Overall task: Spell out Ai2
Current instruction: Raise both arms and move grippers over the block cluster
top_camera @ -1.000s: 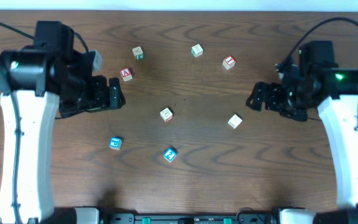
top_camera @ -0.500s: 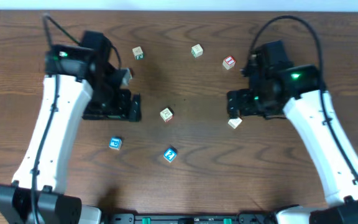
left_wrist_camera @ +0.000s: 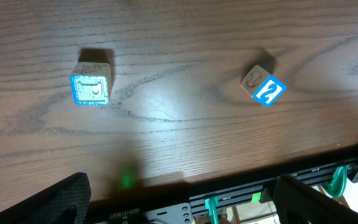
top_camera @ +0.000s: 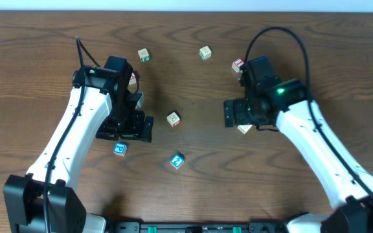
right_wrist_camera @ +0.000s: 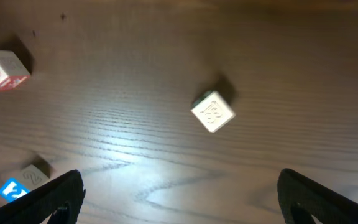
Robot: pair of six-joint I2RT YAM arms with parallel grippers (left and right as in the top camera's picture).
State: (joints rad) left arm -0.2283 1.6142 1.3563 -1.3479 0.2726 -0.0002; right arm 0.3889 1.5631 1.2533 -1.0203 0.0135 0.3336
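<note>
Fingers [left_wrist_camera: 64, 202] on my left gripper [left_wrist_camera: 182, 183] are spread wide and hold nothing. My right gripper [right_wrist_camera: 180, 177] is wide and empty too. Just ahead of my left gripper, off to one side, lies the 2 block [left_wrist_camera: 263, 87], blue with a white 2, turned so a corner points at me. Another blue block [left_wrist_camera: 92, 84] sits ahead on the other side, well apart from it. Seen from above, my left gripper is nearer to the 2 block than my right gripper is, so I think the left should go for it. I would need to turn my wrist a little so my fingers meet its flat sides, not its corners. The red A block [top_camera: 133, 79] sits on the far side of my left arm [top_camera: 76, 136], partly hidden by it. A pale block [right_wrist_camera: 213, 112] lies straight ahead of my right gripper, out in the middle of the table [top_camera: 193, 194]. I cannot read its letter, so I cannot tell which block is the i.
</note>
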